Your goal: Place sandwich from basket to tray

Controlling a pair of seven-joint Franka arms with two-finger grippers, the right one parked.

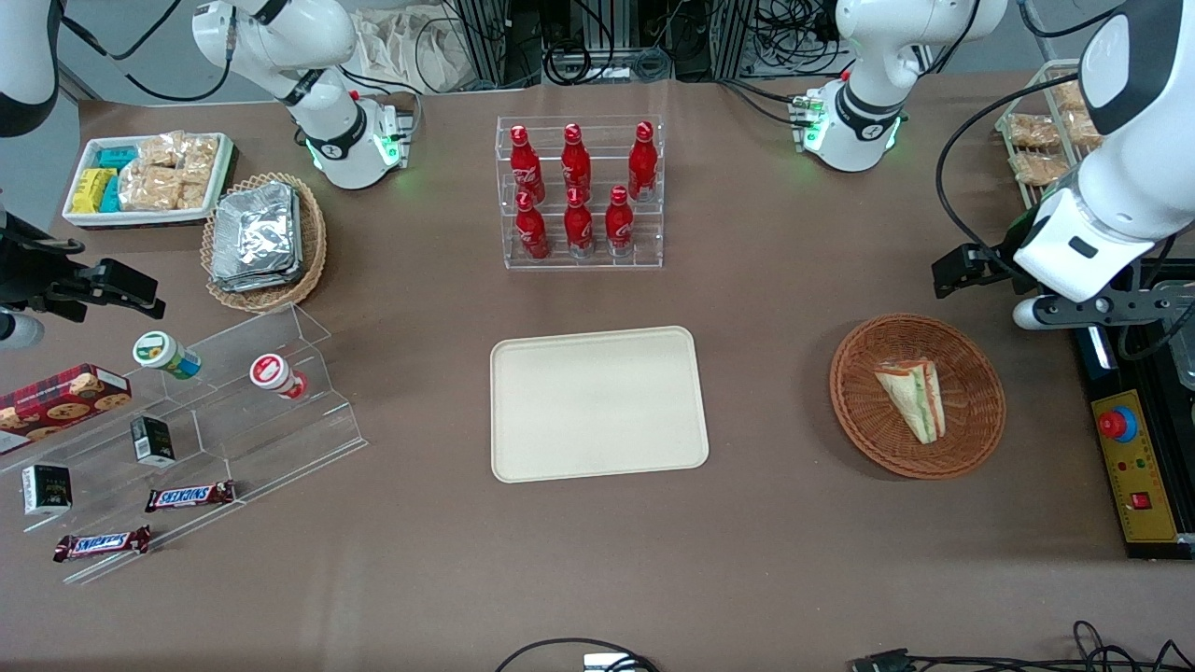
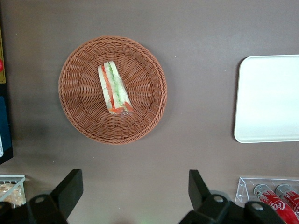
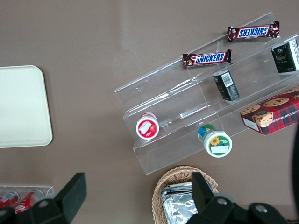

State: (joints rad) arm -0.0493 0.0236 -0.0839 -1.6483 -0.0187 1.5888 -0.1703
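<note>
Nearest the front camera lie two Snickers bars on a clear stepped stand, toward the parked arm's end. Mid-table sit one bare tray and one basket holding a single sandwich. Farther off, six red Coca-Cola bottles stand racked, while the gripper hangs above the table beside the basket, fingers wide apart, holding nothing.
</note>
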